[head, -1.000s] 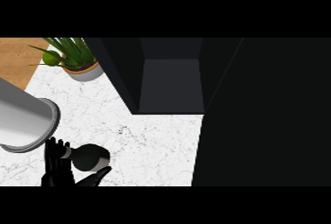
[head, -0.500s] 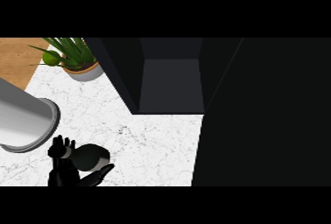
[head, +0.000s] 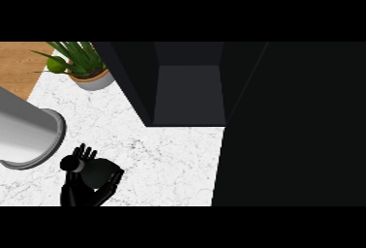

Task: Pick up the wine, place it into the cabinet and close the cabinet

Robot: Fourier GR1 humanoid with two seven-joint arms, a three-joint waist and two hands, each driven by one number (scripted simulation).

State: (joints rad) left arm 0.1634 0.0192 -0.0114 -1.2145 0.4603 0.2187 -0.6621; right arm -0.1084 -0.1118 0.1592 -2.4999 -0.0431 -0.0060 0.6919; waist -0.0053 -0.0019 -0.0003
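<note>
The left hand [head: 80,190] shows at the near left edge of the counter [head: 168,157], coming in from the view's lower edge. It is curled round the wine [head: 99,173]: its fingers [head: 85,152] rise behind the bottle's top on the far side, and the thumb [head: 114,177] hooks round the body on the right. The right hand does not show.

The wine is a dark, near-black bottle seen almost end-on from above. Its round, greyish top lies at the left and its wider, glossy body bulges to the right and nearer. The long axis therefore runs roughly up toward the view, with the neck leaning left. Whether its base touches the counter cannot be told, since the hand and the body hide it.

Just left and beyond the hand, a big grey cylinder [head: 25,138] with a rimmed end crosses the white marbled counter.

Farther off, at the centre, the dark cabinet [head: 190,94] stands open, showing a grey inside. A broad black panel [head: 293,126] fills the right side. At the far left a potted plant [head: 82,68] stands on the counter beside a strip of wood [head: 18,63].
</note>
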